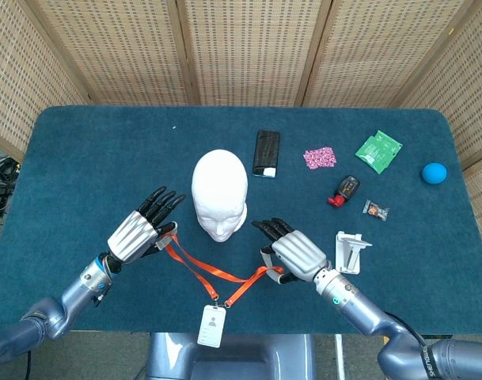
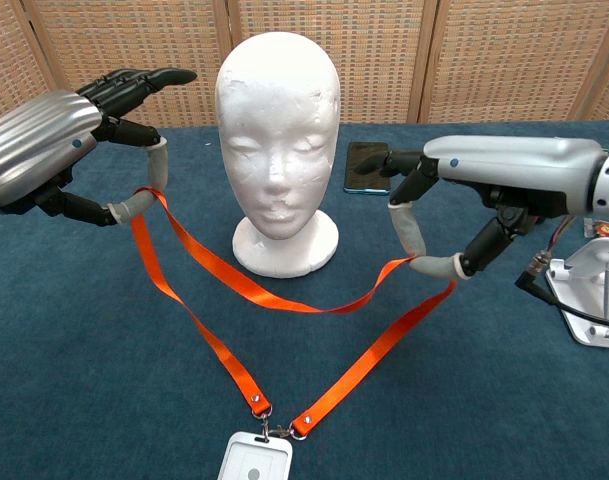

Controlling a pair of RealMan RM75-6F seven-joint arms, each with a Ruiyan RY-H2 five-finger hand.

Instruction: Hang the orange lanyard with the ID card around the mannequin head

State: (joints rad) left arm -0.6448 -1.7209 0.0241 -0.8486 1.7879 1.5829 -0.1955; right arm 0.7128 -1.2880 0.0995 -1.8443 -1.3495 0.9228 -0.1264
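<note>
The white mannequin head (image 1: 220, 192) (image 2: 278, 128) stands upright at the table's middle, facing me. The orange lanyard (image 1: 195, 269) (image 2: 209, 270) hangs in a loop in front of it, lifted off the cloth at both sides. Its white ID card (image 1: 212, 326) (image 2: 254, 459) lies at the near table edge. My left hand (image 1: 139, 229) (image 2: 59, 140) pinches the strap's left side, raised beside the head. My right hand (image 1: 292, 253) (image 2: 484, 190) pinches the strap's right side, also raised.
Behind the head lies a black phone (image 1: 267, 153). To the right are a pink packet (image 1: 319, 157), a green packet (image 1: 378, 150), a small dark bottle with a red cap, a small wrapped snack (image 1: 375, 210), a white stand (image 1: 351, 250) and a blue ball (image 1: 434, 172).
</note>
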